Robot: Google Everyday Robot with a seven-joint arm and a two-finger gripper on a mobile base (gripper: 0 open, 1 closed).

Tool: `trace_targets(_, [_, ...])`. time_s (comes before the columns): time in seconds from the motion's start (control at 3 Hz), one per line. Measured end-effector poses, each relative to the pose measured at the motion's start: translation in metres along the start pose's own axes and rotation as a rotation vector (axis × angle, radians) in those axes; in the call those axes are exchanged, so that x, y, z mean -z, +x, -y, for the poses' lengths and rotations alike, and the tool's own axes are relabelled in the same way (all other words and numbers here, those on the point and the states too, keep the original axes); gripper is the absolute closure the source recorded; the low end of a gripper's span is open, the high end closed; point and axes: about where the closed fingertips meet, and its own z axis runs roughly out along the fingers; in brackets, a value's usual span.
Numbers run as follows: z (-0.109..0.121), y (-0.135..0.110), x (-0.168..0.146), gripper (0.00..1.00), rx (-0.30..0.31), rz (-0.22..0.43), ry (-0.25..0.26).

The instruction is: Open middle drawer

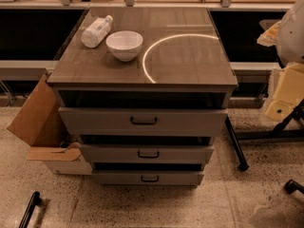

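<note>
The grey cabinet (142,75) stands in the middle of the camera view with three drawers. The middle drawer (180,154) is a shallow grey front with a small dark loop handle (148,154) at its centre. Above it is the taller-fronted top drawer (95,120), and below it the lowest drawer (118,177). Dark gaps show above each front. My arm's white and pale yellow parts are at the right edge, and the gripper (284,99) is there, well to the right of the cabinet and apart from the handle.
On the cabinet top stand a white bowl (124,44) and a lying white bottle (97,31). An open cardboard box (40,122) leans at the cabinet's left. Dark legs (236,144) and a castor (293,186) are on the floor at right, and a black bar (29,209) at lower left.
</note>
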Motion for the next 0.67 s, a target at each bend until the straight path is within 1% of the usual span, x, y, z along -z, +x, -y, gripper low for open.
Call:
trace_targets(0.33, [0.000, 0.000, 0.000, 0.00, 0.000, 0.000, 0.000])
trace_targets(0.67, [-0.012, -0.007, -0.009, 0.00, 0.031, 0.027, -0.009])
